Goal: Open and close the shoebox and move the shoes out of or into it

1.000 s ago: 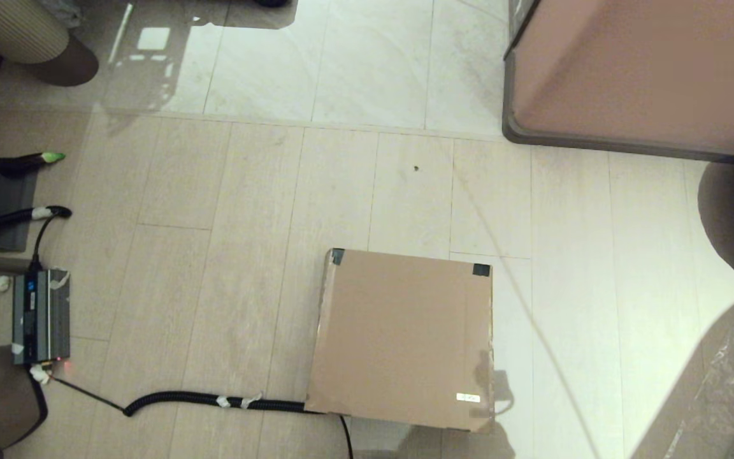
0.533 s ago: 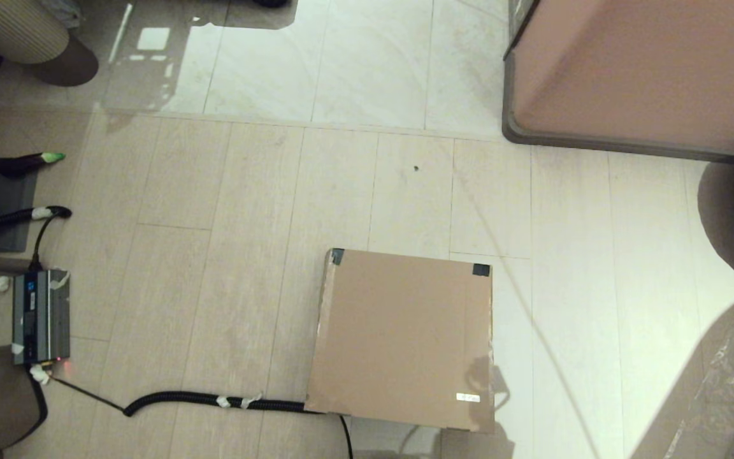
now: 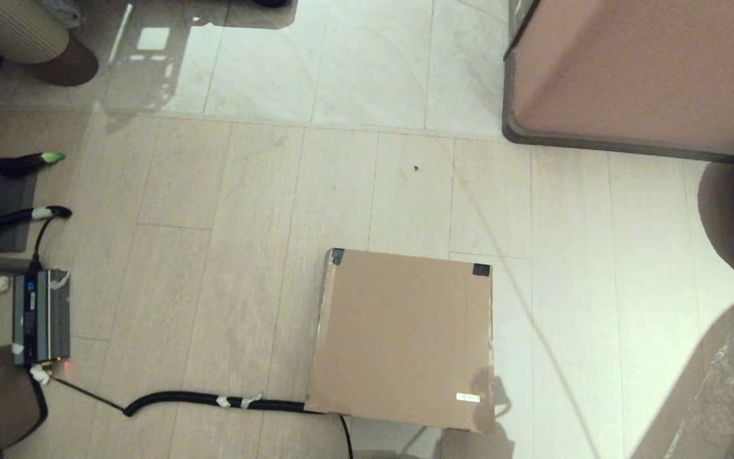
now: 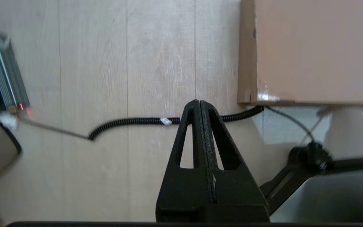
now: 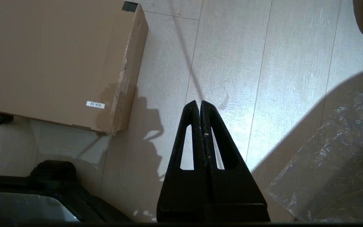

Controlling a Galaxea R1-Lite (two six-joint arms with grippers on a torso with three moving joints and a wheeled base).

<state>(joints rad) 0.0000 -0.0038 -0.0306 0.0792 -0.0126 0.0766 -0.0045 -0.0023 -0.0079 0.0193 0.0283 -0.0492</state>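
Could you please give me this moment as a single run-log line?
shoebox: closed, on floor | shoes: not visible | left gripper: shut, empty | right gripper: shut, empty, beside box

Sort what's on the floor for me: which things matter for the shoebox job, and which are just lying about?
Job:
- shoebox, lid shut, shoes not visible
- left tool and right tool, both shut, above the floor, clear of the shoebox

Lying about:
- black coiled cable running to the shoebox's corner
- grey electronics unit
- pinkish cabinet
- clear plastic sheet

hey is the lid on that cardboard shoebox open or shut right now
Shut. The shoebox lid lies flat over the whole top, taped corners down, nothing of the inside showing. Neither claw touches it.
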